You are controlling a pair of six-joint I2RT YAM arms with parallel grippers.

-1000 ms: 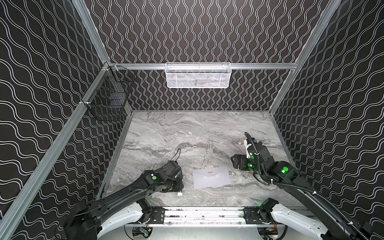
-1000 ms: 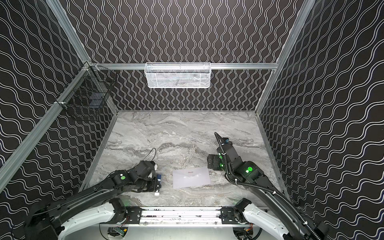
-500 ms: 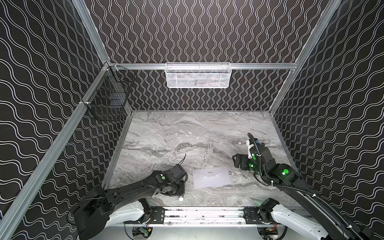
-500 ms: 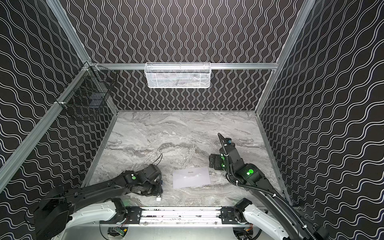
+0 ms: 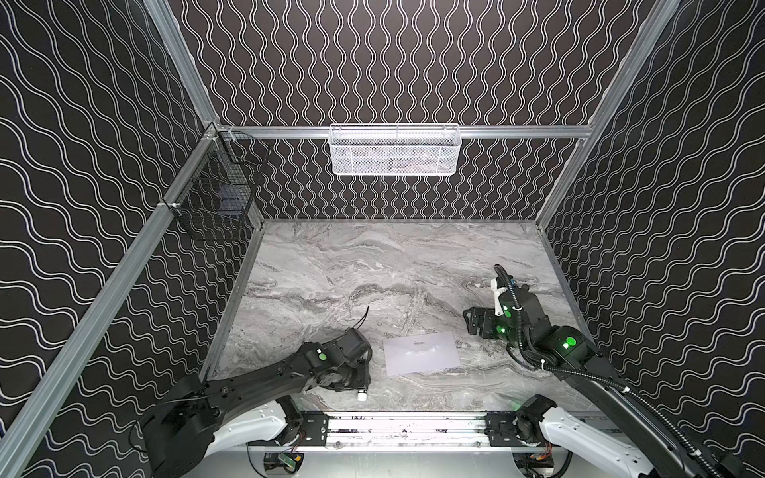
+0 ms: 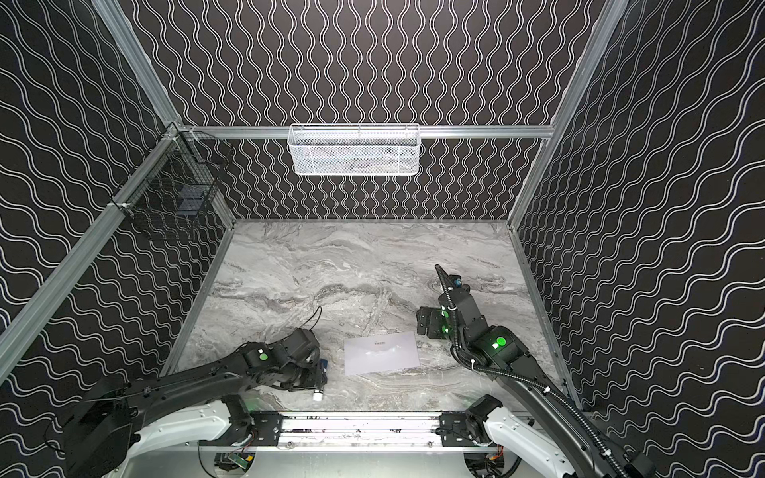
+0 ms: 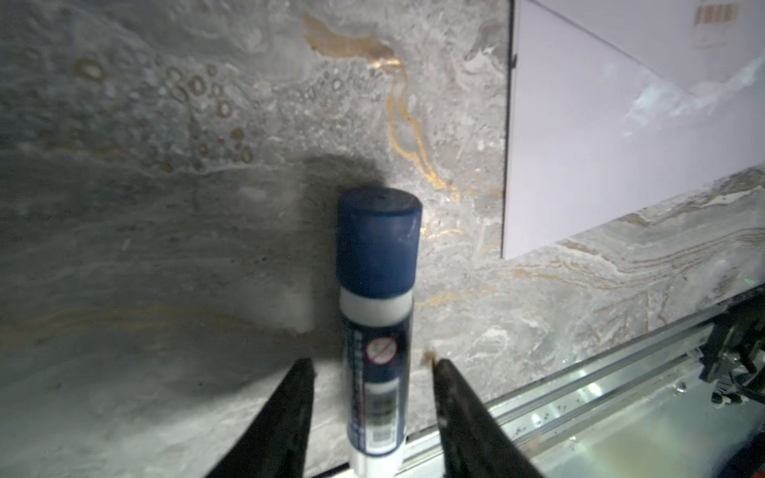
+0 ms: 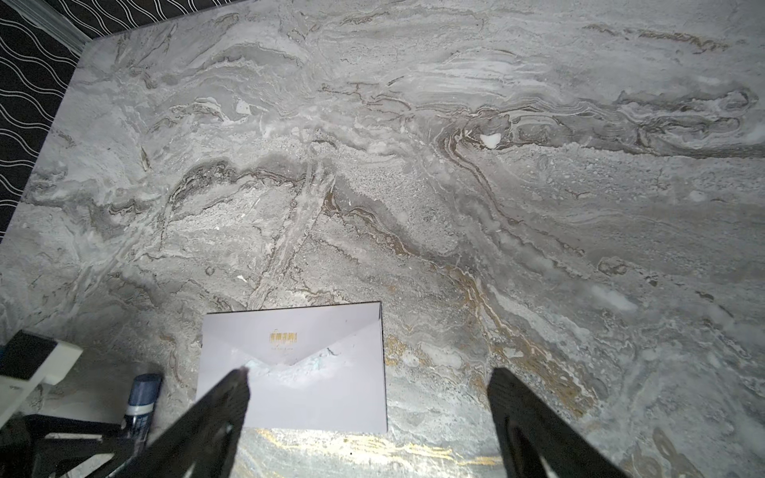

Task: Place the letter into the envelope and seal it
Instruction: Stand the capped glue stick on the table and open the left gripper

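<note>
The pale envelope (image 5: 421, 353) (image 6: 381, 352) lies flat on the marble table near its front edge, flap folded down, with a whitish smear by the flap's tip (image 8: 298, 372). The letter is out of view. A blue-capped glue stick (image 7: 377, 265) lies left of the envelope (image 7: 621, 145). My left gripper (image 7: 372, 364) is open around it, a gap on each side of the tube. My right gripper (image 8: 368, 376) hovers open and empty just right of the envelope, in both top views (image 5: 476, 327).
An aluminium rail (image 5: 405, 426) runs along the table's front edge, close in front of the glue stick. A white mesh basket (image 5: 395, 149) hangs on the back wall and a black wire basket (image 5: 215, 198) on the left wall.
My left gripper's jaws have opened off the glue stick, which now lies on the table, and that arm has dropped lower. The right gripper has barely moved.
</note>
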